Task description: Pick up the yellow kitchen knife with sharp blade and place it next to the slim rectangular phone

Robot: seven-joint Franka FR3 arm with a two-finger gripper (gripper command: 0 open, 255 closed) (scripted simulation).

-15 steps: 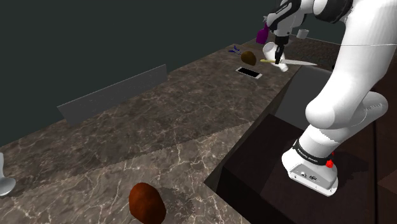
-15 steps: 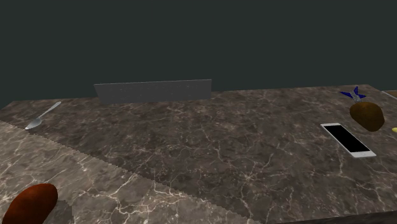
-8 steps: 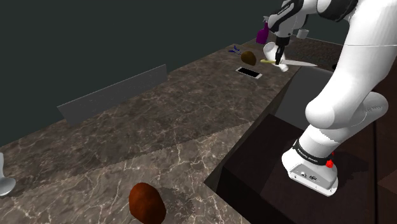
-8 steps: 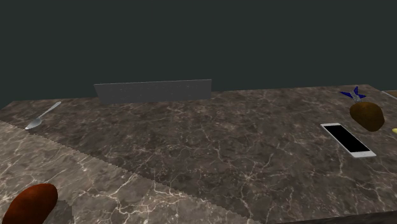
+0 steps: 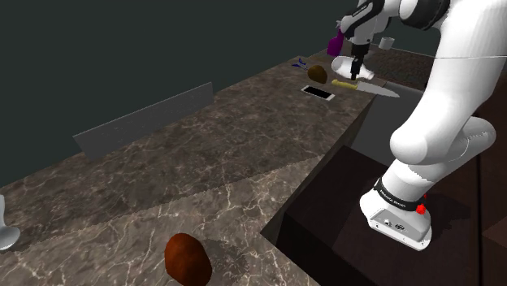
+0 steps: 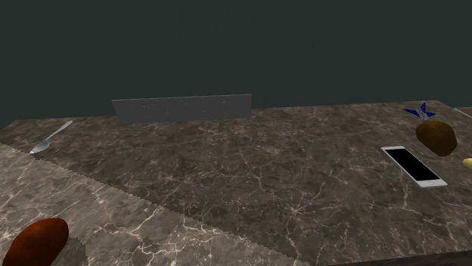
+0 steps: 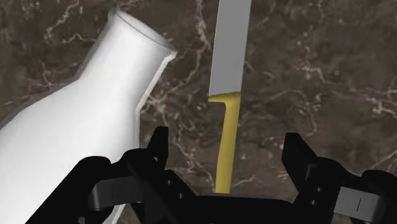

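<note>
Wrist view: the yellow knife (image 7: 228, 95) is straddled untouched by the spread hand (image 7: 227, 143); the white bottle (image 7: 83, 127) alongside could be knocked by a finger

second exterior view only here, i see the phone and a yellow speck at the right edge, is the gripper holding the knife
Observer: No. In the wrist view the gripper is open, and the yellow-handled knife lies between its fingers, untouched.
Operator: where is it relative to the phone
Observer: In the shoulder view it lies on the marble counter just right of the phone, handle end nearer it.
Operator: anything close by
Observer: A white vase sits close beside the knife.
</note>
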